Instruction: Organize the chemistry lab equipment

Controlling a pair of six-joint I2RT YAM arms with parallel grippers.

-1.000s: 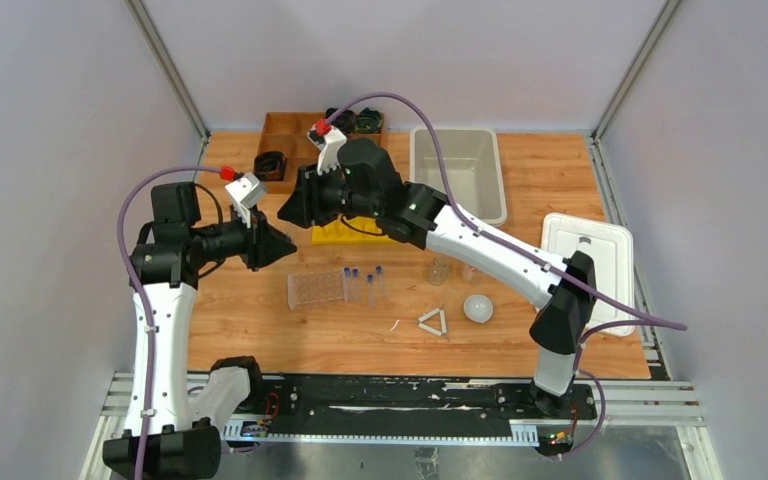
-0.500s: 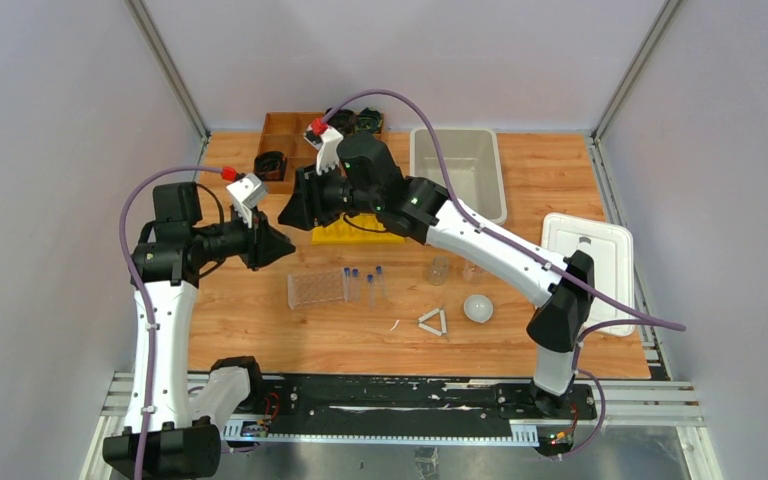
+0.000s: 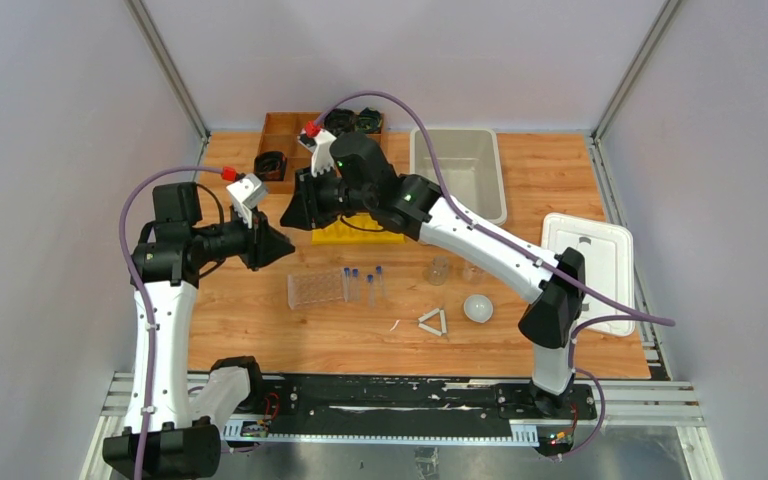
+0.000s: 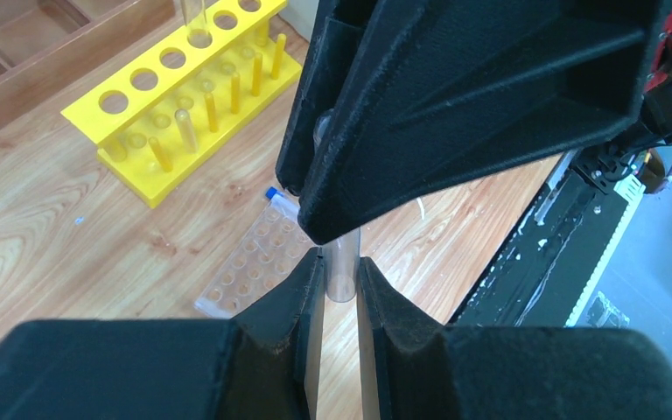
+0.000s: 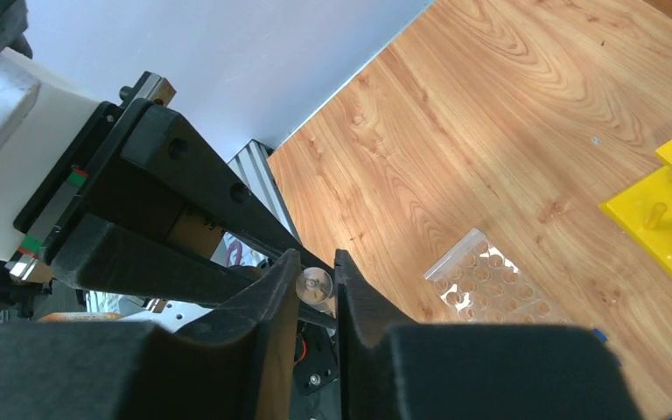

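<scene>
L hand (image 4: 341, 262) clamps a thin clear glass tube (image 4: 343, 282) in mid-air, at abt 11 o'clock from the clear well tray (image 3: 316, 288). R hand (image 5: 317, 262) pinches the same tube's other end, tip to tip w/ L. Vs 1 s ago, R arm has shifted slightly toward 10 o'clock and L arm is unchanged. Yellow rack (image 3: 358, 232) sits at R hand's 4 o'clock. Unmoved on desk (image 3: 540, 170): blue-capped tubes (image 3: 365, 280), glass vessels (image 3: 438, 270), white triangle (image 3: 432, 321), white dish (image 3: 478, 307).

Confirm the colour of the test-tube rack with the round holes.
Bright yellow rack, clearest in the left wrist view.
</scene>
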